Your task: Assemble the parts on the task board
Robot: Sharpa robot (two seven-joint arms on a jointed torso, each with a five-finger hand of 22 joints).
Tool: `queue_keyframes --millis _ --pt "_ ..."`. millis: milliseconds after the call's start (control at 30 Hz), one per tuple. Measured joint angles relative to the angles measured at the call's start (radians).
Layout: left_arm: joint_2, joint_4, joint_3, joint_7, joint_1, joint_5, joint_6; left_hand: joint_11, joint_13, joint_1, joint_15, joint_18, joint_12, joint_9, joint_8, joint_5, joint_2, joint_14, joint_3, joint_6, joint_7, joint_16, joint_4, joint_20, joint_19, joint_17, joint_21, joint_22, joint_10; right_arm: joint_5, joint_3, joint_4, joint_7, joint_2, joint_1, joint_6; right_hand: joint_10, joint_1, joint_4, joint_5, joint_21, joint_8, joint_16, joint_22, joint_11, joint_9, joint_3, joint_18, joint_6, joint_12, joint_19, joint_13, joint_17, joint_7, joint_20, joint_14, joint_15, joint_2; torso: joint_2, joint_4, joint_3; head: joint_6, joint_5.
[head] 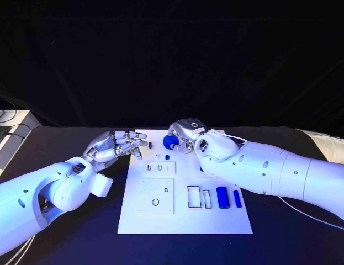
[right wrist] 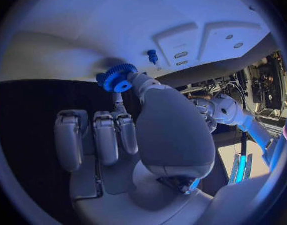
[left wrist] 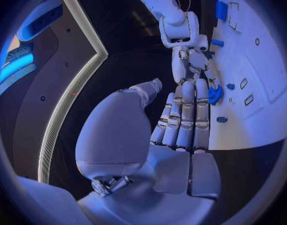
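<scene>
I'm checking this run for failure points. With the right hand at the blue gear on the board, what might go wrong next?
1. The right hand holds the gear only at its fingertips; it might slip or tilt.
2. The left hand sits close by at the board edge; the hands could bump.
3. A small blue peg beside the gear could get knocked.

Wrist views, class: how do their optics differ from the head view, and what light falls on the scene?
Head view: straight edges on the task board, bluish light, black background. Left wrist view: fisheye circle, board edge bowed. Right wrist view: same bending; blue gear sharp at the right hand.
</scene>
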Motion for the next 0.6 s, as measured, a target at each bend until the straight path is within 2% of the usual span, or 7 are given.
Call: queue_keyframes --millis 200,600 --pt "0.0 -0.001 0.0 0.0 0.0 0.0 0.0 0.0 0.0 0.0 0.0 0.0 0.0 0.0 0.0 0.0 0.0 0.0 0.0 0.0 0.0 0.0 0.0 0.0 0.0 0.0 0.0 0.0 0.0 -0.006 0.0 -0.024 -0.001 0.014 -0.004 0.0 0.0 0.0 0.0 -0.002 0.0 -0.001 0.0 0.0 0.0 0.0 0.0 0.0 -0.001 0.0 0.0 0.0 0.0 0.001 0.0 0.0 0.0 0.0 0.001 0.0044 -0.0005 -0.002 -0.001" --pt "0.007 -0.005 0.0 -0.001 0.0 0.0 0.002 0.0 0.0 0.0 0.0 0.0 0.0 0.001 0.0 0.0 0.0 0.0 0.0 0.0 0.0 0.0 0.0 0.0 0.0 -0.001 0.0 0.0 0.0 -0.022 0.001 -0.045 -0.001 0.032 -0.007 -0.01 0.0 0.0 -0.003 -0.004 0.0 -0.007 0.0 0.0 0.0 0.0 0.003 0.0 -0.002 0.0 0.0 0.0 0.0 0.001 0.0 0.0 0.0 0.0 0.002 0.003 -0.0012 -0.004 0.001"
